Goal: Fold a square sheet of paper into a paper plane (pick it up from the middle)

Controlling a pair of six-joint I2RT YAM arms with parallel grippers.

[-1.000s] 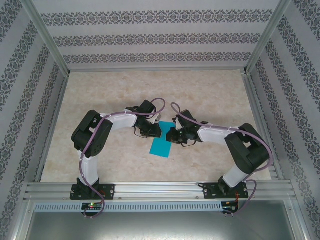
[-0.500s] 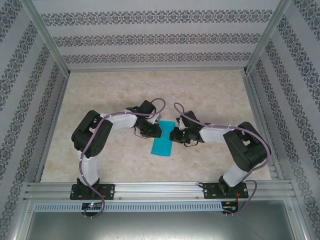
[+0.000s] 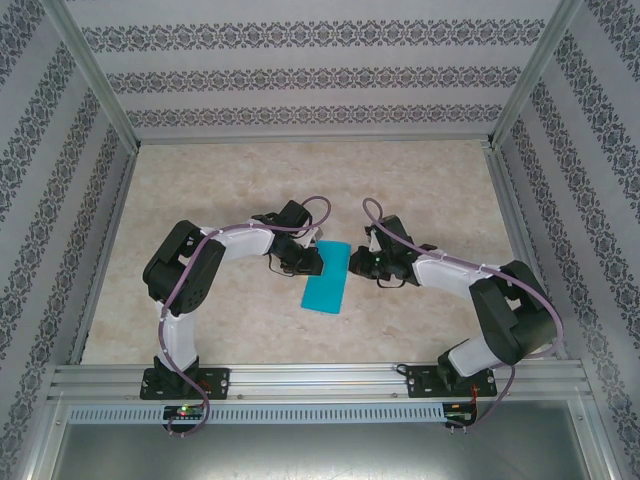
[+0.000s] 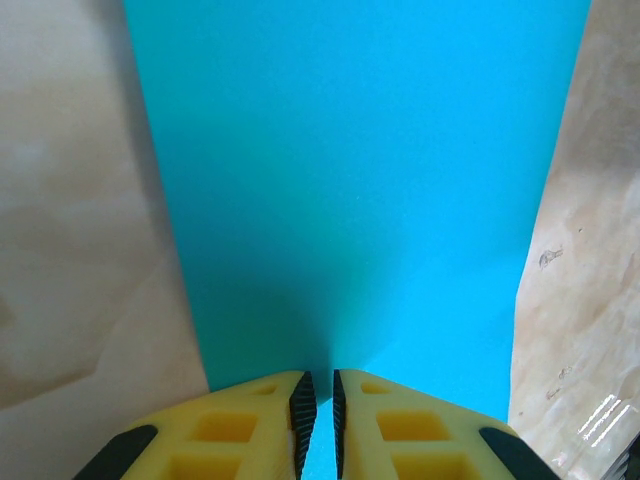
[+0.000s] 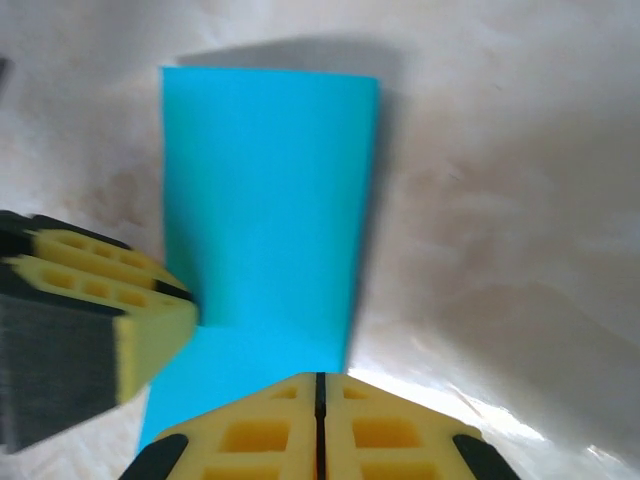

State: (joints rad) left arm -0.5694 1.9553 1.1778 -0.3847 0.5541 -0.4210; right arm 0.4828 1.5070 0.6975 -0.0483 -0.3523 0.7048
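Paper sheet (image 3: 327,277) at middle of worktop (image 3: 420,180), folded narrow — L gripper (image 4: 318,388) holds it down, fingers slightly apart; R gripper (image 5: 320,385) pressed shut just beside.

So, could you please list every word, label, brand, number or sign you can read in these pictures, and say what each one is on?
None: no text can be read in any view.
square sheet of paper: plain turquoise, unmarked.
wallpaper: ornamental bands only, no letters.
left gripper and right gripper: the yellow fingers carry no label or number.
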